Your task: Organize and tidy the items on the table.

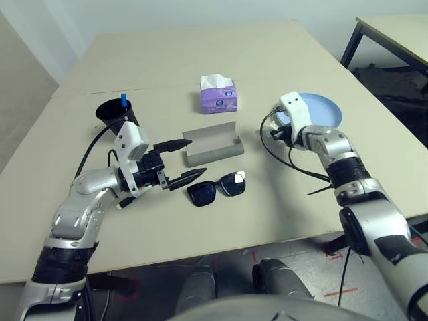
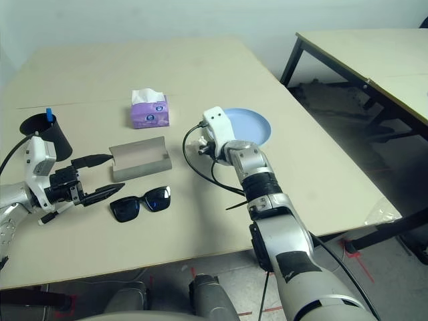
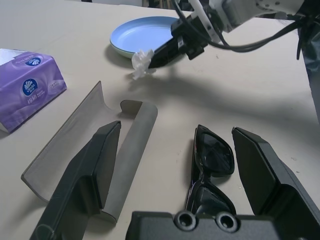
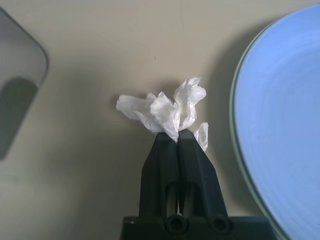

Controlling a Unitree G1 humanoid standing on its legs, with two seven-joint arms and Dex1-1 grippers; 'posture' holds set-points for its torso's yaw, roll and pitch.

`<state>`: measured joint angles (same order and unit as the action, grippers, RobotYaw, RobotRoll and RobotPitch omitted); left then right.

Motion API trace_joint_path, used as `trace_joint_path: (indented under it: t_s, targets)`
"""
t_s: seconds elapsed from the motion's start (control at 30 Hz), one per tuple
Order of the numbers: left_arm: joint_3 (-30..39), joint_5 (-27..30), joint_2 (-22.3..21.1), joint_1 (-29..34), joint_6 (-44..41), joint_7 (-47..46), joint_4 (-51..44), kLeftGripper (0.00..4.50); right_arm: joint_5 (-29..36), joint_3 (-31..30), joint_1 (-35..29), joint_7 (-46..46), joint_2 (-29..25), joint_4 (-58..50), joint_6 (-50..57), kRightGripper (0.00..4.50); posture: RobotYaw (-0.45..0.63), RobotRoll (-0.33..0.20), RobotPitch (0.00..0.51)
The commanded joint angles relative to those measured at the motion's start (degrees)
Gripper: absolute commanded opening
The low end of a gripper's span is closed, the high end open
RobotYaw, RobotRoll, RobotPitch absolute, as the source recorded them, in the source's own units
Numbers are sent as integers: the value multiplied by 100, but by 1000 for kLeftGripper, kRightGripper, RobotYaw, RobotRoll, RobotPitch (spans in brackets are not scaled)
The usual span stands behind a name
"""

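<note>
Pinched between the closed jaws of the right gripper [image 4: 178, 136]: the crumpled white tissue [image 4: 167, 111], caught by one fold at the very tips, the rest of the wad bunching out ahead of the jaws and hanging a little to either side, just beside the rim of the light-blue plate [image 4: 280, 125] and over bare table [image 1: 167, 60]. Feather-light, soft and limp, by the look of it; no stiffness to push against, likely to tear or slip free if only a thin edge is clamped, so best taken deep in the thickest part of the wad, with slow carrying to keep loose flaps from dragging. Left gripper [image 1: 177, 160] spread wide and holding nothing, one finger toward the grey glasses case [image 3: 100, 150], the other toward the black sunglasses [image 3: 212, 170], both lying on the table just ahead of the jaws. Sunglasses probably rigid but fragile at the hinges, lenses smooth and slippery: better gripped across the bridge or frame than on a lens. Case stiff-walled and open like a trough, easy to clamp on one long wall. Farther off: black cup [image 1: 115, 112] with a blue-capped marker [image 1: 124, 100] standing in it, and a purple tissue box [image 1: 219, 97].
</note>
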<state>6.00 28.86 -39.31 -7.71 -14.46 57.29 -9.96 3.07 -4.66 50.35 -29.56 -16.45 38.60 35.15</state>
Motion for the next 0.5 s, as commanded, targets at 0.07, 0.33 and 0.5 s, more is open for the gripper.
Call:
trace_joint_path:
  t_s: [0.07, 0.33, 0.5]
  targets:
    - [-38, -58, -7, -37, 20, 57, 39, 4500, 270, 388, 270, -93, -208, -302, 260, 8, -44, 0, 57]
    - [-67, -108, 37, -83, 105, 81, 151, 4500, -29, 701, 537, 644, -603, 571, -362, 489, -43, 0, 52]
    - [-82, -109, 61, -106, 72, 35, 101, 4500, -74, 758, 543, 919, -693, 912, -429, 2194, -41, 0, 53]
